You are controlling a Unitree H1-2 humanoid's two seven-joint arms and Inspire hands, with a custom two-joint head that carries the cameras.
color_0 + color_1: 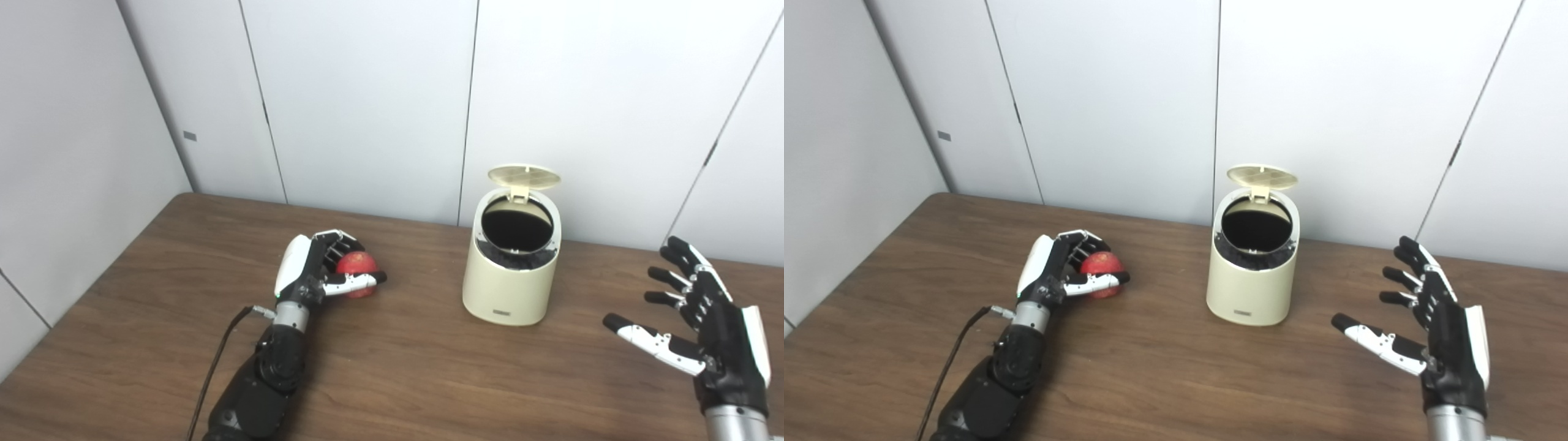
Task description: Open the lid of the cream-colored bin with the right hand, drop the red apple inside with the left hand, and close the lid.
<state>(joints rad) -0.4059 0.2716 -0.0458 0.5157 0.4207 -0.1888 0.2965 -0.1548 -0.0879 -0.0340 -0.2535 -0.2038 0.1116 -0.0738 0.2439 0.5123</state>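
Observation:
The cream-colored bin (509, 288) stands on the wooden table (392, 373) right of centre. Its round lid (524, 176) is flipped up at the back, and the dark inside shows. A red apple (356, 267) rests on the table to the left of the bin. My left hand (318, 269) is wrapped around the apple, thumb across its front and fingers curled over its top. My right hand (698, 318) hovers open to the right of the bin, fingers spread, apart from the bin and holding nothing.
Grey wall panels (367, 104) close off the table at the back and on the left. A black cable (214, 367) runs along my left forearm. Bare wood lies between the apple and the bin and in front of the bin.

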